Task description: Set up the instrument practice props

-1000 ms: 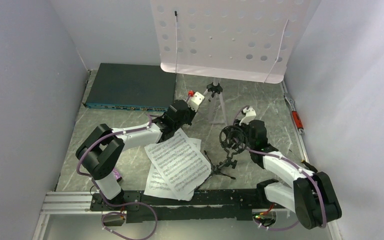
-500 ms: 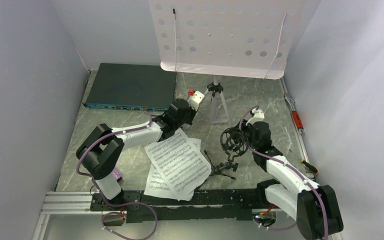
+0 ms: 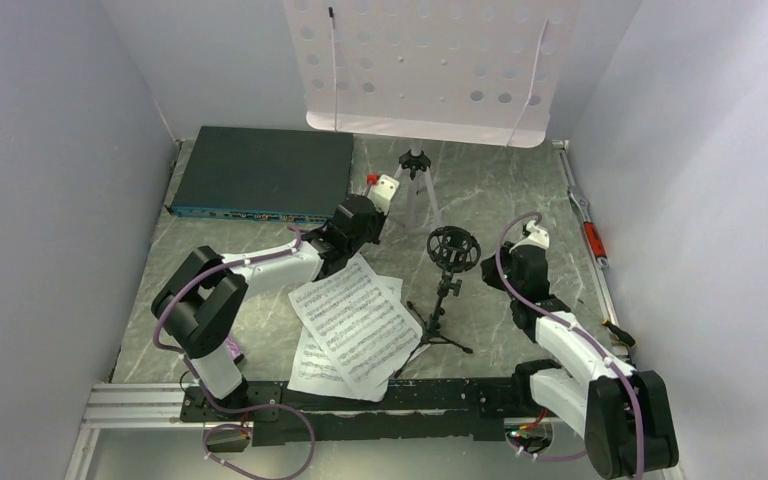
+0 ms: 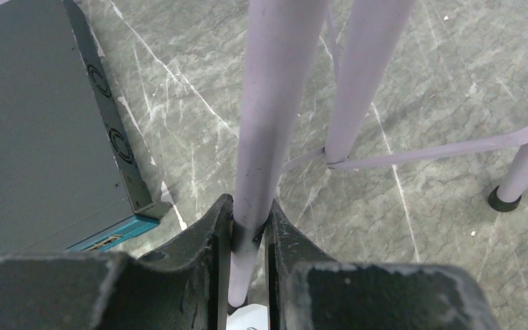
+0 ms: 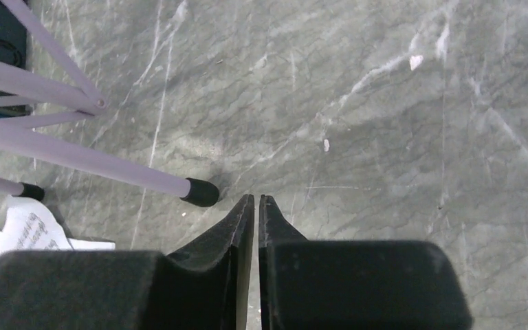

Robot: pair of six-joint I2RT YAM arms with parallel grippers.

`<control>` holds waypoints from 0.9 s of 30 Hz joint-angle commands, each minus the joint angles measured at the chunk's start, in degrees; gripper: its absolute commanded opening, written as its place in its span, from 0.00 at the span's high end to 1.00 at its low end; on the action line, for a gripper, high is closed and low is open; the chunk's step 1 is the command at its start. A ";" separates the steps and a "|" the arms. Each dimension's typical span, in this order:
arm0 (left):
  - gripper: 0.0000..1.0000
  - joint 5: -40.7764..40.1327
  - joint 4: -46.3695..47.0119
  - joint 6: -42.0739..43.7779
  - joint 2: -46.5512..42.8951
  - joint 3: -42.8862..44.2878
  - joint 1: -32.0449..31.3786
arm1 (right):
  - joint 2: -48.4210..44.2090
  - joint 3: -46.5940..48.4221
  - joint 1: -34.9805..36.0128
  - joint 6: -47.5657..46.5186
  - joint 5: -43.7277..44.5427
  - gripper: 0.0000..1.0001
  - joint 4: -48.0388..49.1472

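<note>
The pale lilac music stand (image 3: 425,70) stands at the back on its tripod legs (image 3: 415,185). My left gripper (image 3: 375,200) is shut on one lilac leg (image 4: 268,124), which is pinched between the jaws of the left gripper (image 4: 249,213). The black tripod mic stand (image 3: 445,295) stands upright in the middle, its ring holder (image 3: 453,247) on top. To its right, my right gripper (image 3: 530,238) is apart from it. In the right wrist view the right gripper (image 5: 256,201) is shut on nothing above bare table. Two sheet-music pages (image 3: 355,325) lie overlapped near the front. The microphone is out of view.
A flat dark box with a blue front edge (image 3: 265,170) lies at the back left. A red-handled tool (image 3: 592,238) lies along the right wall. A black-capped foot of the music stand (image 5: 199,191) rests just left of my right fingertips. Walls enclose three sides.
The mic stand went from tilted in my right gripper to standing upright on its own. The right gripper let go, drew back right and shut. The music stand shifted left with my left gripper.
</note>
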 commanded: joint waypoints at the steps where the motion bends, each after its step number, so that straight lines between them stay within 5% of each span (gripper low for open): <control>1: 0.97 -2.90 -19.88 -1.85 4.41 -4.30 -0.31 | -2.69 -0.20 0.00 -2.80 -5.88 0.80 5.22; 12: 0.97 -1.38 -20.52 0.52 4.29 -2.20 -1.67 | 3.16 3.81 -0.02 -8.09 -16.42 0.25 18.33; 20: 0.97 -0.21 -19.98 1.32 4.41 -2.08 -2.36 | 9.27 13.43 -2.15 -9.57 -19.89 0.08 24.41; 27: 0.98 0.53 -19.66 3.60 4.60 -2.02 -2.59 | 12.61 22.10 -3.86 -14.90 -31.03 0.06 26.52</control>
